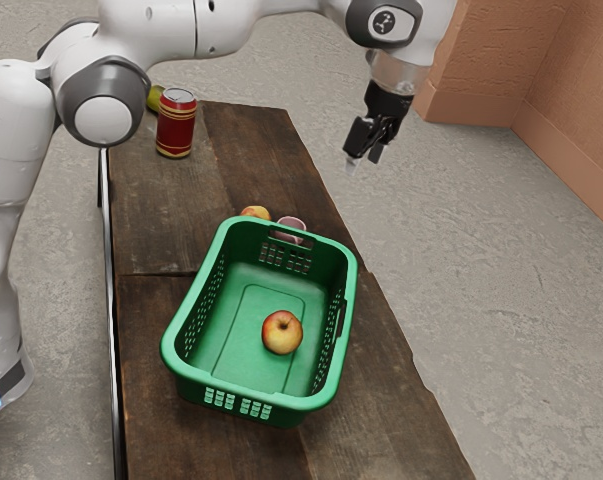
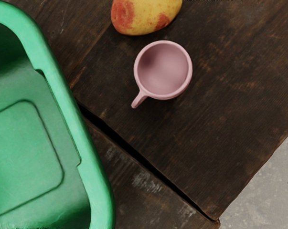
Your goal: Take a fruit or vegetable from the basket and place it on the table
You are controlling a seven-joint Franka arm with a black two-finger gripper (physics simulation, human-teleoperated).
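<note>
My claw (image 1: pixel 363 160) is black, the slotted plastic basket (image 1: pixel 173 362) green, its round apple (image 1: pixel 282 334) yellow flushed red. At the basket's eleven o'clock in the exterior view, the cylindrical can (image 1: pixel 176 125) is red, gold-banded. The handled cup (image 2: pixel 163 70) is pink, the rounded fruit (image 2: pixel 144 15) yellow, red-blotched, the wooden bench (image 1: pixel 401 400) dark brown, grained.

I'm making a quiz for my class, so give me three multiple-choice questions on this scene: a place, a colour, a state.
1. Where is the apple?
A. In the mug
B. In the basket
C. On the floor

2. What colour is the mug?
A. Pink
B. Blue
C. Black

3. How is the can placed?
A. On its side
B. Upside down in the basket
C. Standing upright

1 B: it lies on the basket's bottom.
2 A: its rim and handle are pink.
3 C: its round top faces up.
</note>
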